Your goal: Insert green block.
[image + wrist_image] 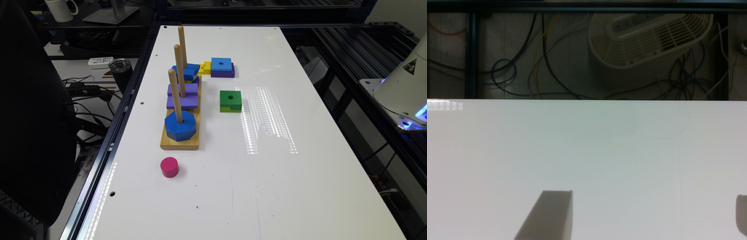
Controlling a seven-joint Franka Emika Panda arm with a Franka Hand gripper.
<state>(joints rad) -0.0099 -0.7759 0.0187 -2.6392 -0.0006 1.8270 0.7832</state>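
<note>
Table [253, 186] white and glossy; cables [527, 65] beyond its edge.

The robot's base [405, 90] sits at the exterior view's right edge, just beside the white table. It is a smooth, glossy white housing, wide and rounded at the bottom and narrowing upward like a cone. High on its side is a small triangular warning sticker [411, 66], dark with a red mark inside. Along its lower rim glows a band of blue light [421, 111], casting a blue sheen on the flat white mounting plate [369, 84] under it. In the wrist view, one pale grey finger [549, 216] shows as a flat, square-ended slab.
</note>
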